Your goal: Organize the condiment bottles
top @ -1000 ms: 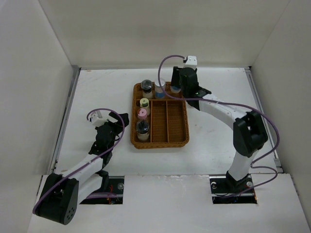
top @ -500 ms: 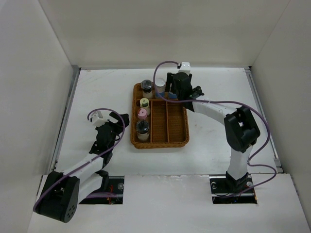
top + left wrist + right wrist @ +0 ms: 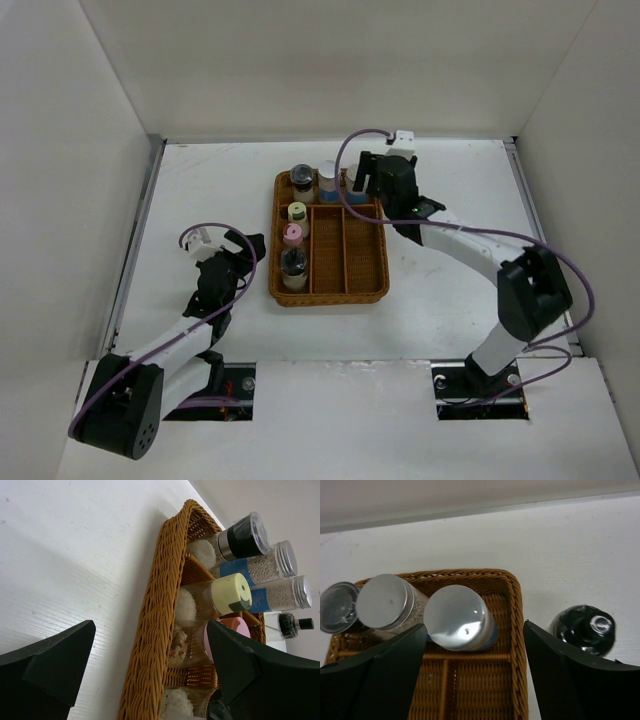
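Six condiment bottles [image 3: 292, 235] in the wicker tray [image 3: 330, 297], one dark bottle [image 3: 582, 630] outside.
Left of the tray the left end effector [image 3: 151, 630] gapes empty, parked clear; over its back-right corner the right end effector [image 3: 474, 630], wide and empty, seems poised for that stray just beyond.

White table [image 3: 200, 190] carries the wicker tray [image 3: 345, 288]. You see the tray's far right corner between the right claw [image 3: 475, 629] fingers. A black-capped bottle [image 3: 584, 629] stands directly on the table, just outside the tray's right rim, ahead of that claw's right finger.
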{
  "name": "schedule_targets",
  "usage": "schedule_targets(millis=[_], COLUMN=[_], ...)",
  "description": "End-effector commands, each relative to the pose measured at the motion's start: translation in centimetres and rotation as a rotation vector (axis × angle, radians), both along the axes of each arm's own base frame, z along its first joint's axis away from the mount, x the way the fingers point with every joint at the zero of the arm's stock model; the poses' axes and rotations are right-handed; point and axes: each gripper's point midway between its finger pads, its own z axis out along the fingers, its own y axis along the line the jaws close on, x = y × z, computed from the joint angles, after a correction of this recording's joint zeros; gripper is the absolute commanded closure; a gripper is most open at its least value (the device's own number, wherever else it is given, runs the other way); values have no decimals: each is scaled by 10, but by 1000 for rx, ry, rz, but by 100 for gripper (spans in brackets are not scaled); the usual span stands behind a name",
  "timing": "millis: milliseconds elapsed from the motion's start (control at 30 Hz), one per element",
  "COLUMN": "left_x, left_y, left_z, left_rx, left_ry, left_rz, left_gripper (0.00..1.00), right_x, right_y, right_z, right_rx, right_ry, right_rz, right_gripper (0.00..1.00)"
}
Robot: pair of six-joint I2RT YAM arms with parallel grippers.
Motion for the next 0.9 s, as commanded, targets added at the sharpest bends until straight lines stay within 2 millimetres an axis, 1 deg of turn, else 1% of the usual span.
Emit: schedule_targets(millis=[0, 67, 100, 167, 233, 300, 367, 433, 500, 567, 667, 867], left_x=[4, 3, 4, 4, 5, 5, 5, 5, 5, 4, 4, 5], left_y=[1, 0, -2, -3, -4, -5, -5, -4, -4, -5, -4, -3], left_z=[17, 17, 18, 17, 13, 13, 15, 14, 17, 18, 15, 14], left_rx=[-19, -25, -25, -19, -20, -20, -15, -14, -17, -12, -14, -11], left_ry=[-67, -64, -67, -66, -51, -50, -57, -55, -64, -67, -58, -55], left_rz=[5, 0, -5, -6, -8, -13, -11, -9, -9, -9, -8, -5], left_gripper=[3, 3, 3, 3, 3, 3, 3, 3, 3, 3, 3, 3], right_x=[-16, -20, -19, -20, -17, -14, -9, -2, 4, 10, 18, 31], right_y=[-30, -55, -69, -90, -105, -114, -118, -117, -113, -108, -105, -108], right_z=[59, 52, 45, 28, 6, -10, -26, -35, -40, -40, -43, -61], right_rx=[75, 68, 61, 38, 3, -21, -31, -30, -20, 2, 30, 33], right_ry=[-133, -123, -109, -69, -4, 38, 69, 89, 94, 75, 62, 98], right_rz=[-63, -110, -136, -179, -209, -229, -234, -222, -199, -178, -166, -186], right_gripper=[15, 14, 14, 11, 8, 6, 5, 4, 5, 5, 7, 14])
